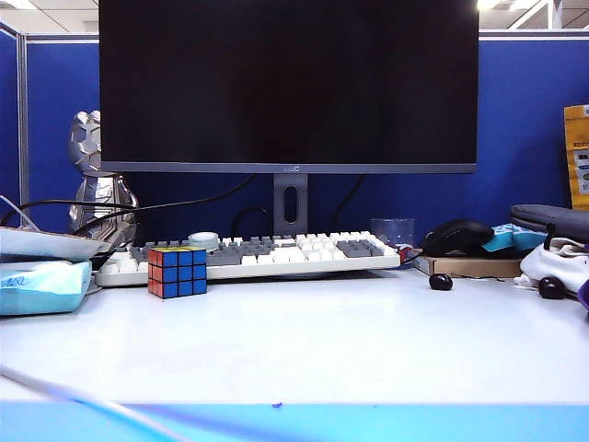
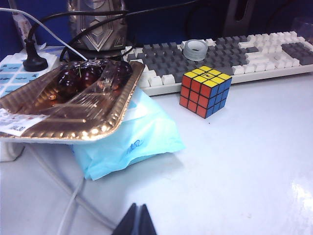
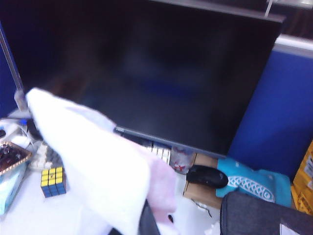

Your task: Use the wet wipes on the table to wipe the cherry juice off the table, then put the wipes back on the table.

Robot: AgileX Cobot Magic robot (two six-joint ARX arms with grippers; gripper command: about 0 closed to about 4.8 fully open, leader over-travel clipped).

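My right gripper (image 3: 146, 218) is shut on the wet wipes (image 3: 98, 166), a white sheet with a pink stain along one edge. The sheet hangs in front of the right wrist camera, lifted well above the table (image 3: 29, 215), and hides most of the fingers. My left gripper (image 2: 138, 209) is shut and empty, low over the table (image 2: 234, 166) beside a grey cable. Neither gripper appears in the exterior view. I cannot make out cherry juice on the white table (image 1: 304, 341); only a tiny dark speck (image 1: 276, 404) sits at its blue front edge.
A Rubik's cube (image 1: 177, 271) stands before the keyboard (image 1: 258, 253) and monitor (image 1: 288, 83). At left, a gold tray of cherries (image 2: 73, 103) rests on a blue tissue pack (image 2: 132, 142). Two loose cherries (image 1: 441, 281) lie right, near a mouse (image 1: 457, 236) and white bag (image 1: 552, 262).
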